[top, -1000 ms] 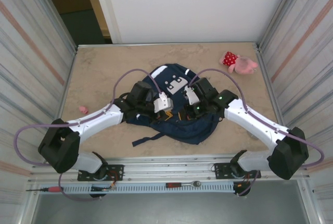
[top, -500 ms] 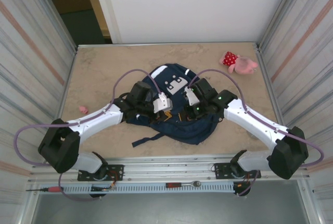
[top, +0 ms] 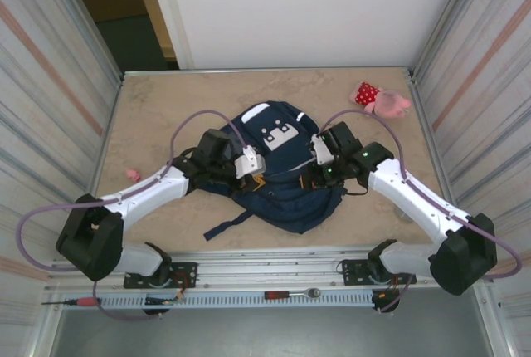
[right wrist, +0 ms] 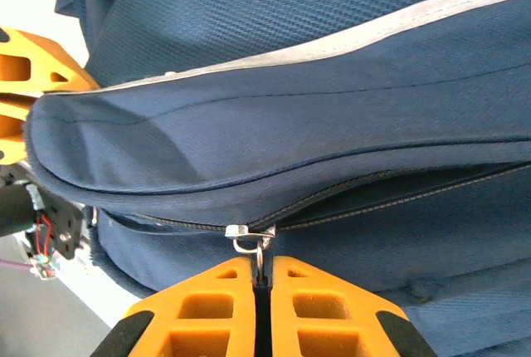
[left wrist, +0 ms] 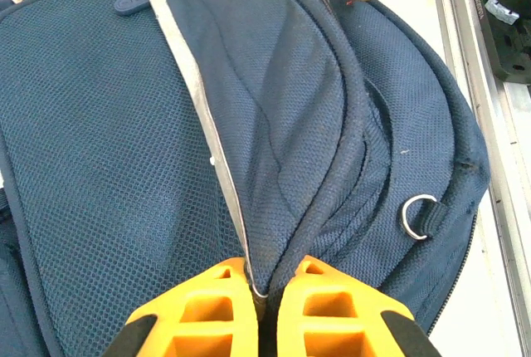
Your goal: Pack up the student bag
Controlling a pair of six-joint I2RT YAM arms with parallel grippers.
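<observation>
A: The backpack lies flat in the middle of the table, a little toward the near edge. Both arms are on it. What worries you?

B: The zip. The right gripper has its jaws pressed together on the small metal zipper pull, and that is a thin thing to hold. If the arm tugs at an angle, I think the pull could slide out.

A: And the other side?

B: The left gripper is pinching a fold of cloth next to the pale stripe, at the left side of the backpack. That looks like the anchor. If the fold slips free, the whole thing would probably drag to the right instead of the zip running.

A: Could it jam?

B: Possibly. Slack cloth bunches close to the slider, and a crease could get caught in the teeth.

A: Anything beyond that?

B: The pink plush toy sits well apart in the far right corner. A mouth opened only partway may be too tight for it.
</observation>
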